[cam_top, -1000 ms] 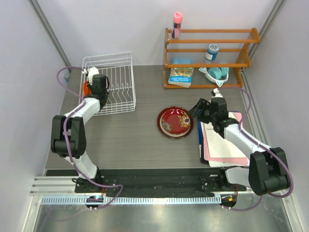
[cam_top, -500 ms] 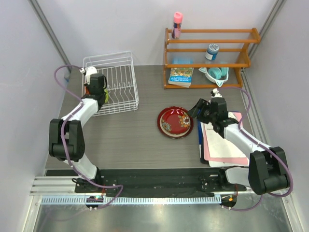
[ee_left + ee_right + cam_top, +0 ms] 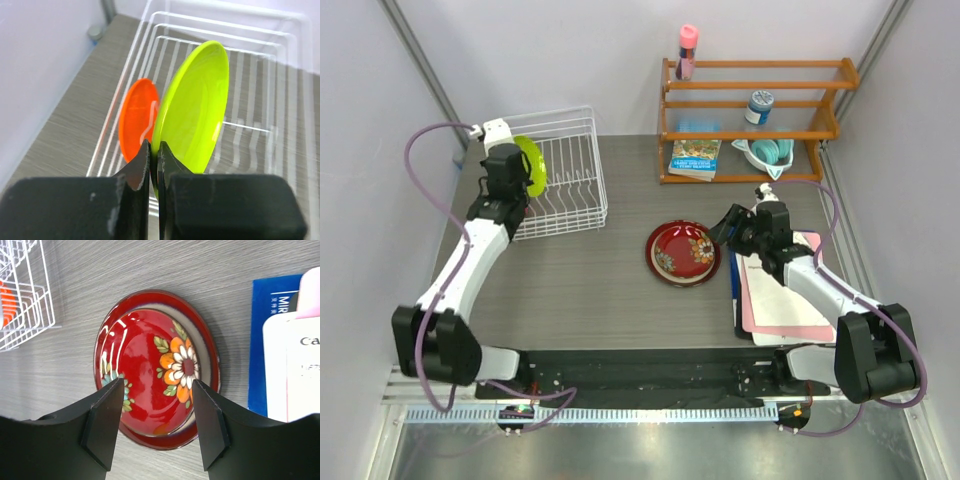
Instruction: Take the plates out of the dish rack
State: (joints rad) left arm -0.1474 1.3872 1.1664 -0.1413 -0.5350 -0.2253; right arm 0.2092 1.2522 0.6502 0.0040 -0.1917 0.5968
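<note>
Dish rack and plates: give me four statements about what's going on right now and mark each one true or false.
1. The left hand is shut on the rim of the lime green plate. True.
2. The floral plate lies on top of the larger red-rimmed plate. True.
3. The orange plate is stacked on the floral plate. False: it stands on edge in the dish rack.
4. The right hand is clamped on the floral plate. False: it is open over that plate and holds nothing.
</note>
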